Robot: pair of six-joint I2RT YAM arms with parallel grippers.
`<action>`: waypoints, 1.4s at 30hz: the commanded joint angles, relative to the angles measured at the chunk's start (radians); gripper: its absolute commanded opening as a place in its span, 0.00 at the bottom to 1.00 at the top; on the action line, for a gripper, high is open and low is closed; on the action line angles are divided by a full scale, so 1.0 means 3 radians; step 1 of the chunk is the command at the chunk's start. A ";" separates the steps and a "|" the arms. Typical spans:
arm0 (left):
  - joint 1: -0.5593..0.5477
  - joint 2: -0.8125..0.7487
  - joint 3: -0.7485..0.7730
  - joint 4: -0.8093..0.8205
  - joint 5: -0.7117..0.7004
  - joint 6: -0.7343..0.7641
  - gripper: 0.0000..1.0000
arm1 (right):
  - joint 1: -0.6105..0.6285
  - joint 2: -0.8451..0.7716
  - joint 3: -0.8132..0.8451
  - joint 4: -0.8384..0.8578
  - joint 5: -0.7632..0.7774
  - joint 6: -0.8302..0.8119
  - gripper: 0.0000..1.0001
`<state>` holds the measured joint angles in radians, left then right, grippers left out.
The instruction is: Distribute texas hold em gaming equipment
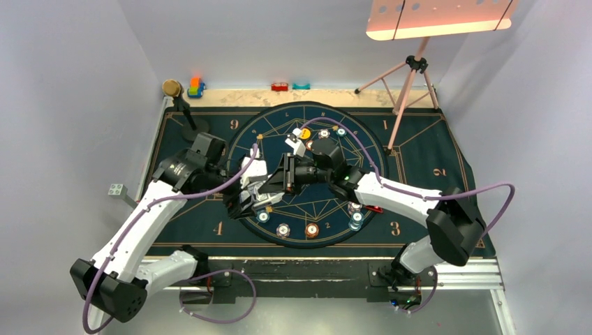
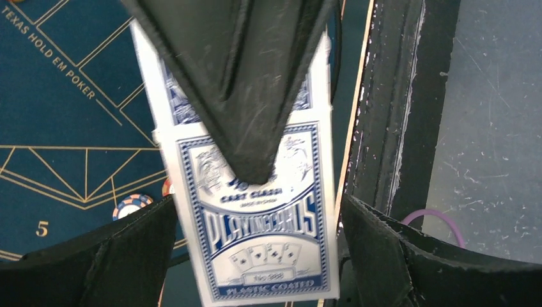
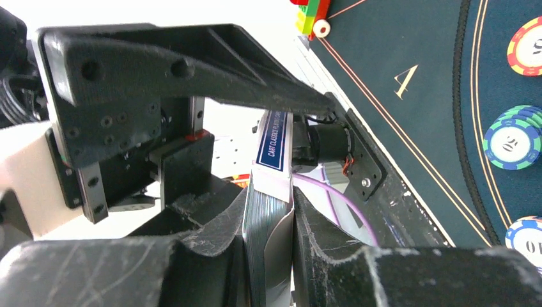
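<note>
Pinching card deck edge-on in right gripper jaws, long axis poking toward left gripper, jaws there wide, straddling deck.

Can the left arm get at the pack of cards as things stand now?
Probably yes. The pack of cards sits between the open left fingers, with nothing between them and it. The right fingers are shut on the pack, but on another part of it.

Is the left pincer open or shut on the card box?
The left pincer is open: its fingers stand wide apart, one on each side of the card box, which the right pincer clamps.
</note>
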<state>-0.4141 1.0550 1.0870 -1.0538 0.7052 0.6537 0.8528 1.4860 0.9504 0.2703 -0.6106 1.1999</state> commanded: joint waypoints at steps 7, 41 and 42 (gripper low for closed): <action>-0.0296 0.0077 0.0111 0.0232 -0.0272 0.0148 1.00 | 0.0033 0.0076 0.0354 -0.0284 0.0196 -0.0039 0.23; -0.0310 -0.0040 -0.0013 0.0203 -0.0468 0.0169 0.44 | 0.0031 0.0095 0.0375 -0.0397 0.0169 0.0030 0.43; -0.0312 -0.0045 -0.0013 0.0197 -0.0464 0.0162 0.43 | 0.0031 0.0093 0.0371 -0.0402 0.0164 0.0029 0.44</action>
<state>-0.5011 1.0714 1.0840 -0.9974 0.5556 0.6781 0.8574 1.5272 1.0355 0.1272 -0.5426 1.2049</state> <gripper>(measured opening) 0.718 0.426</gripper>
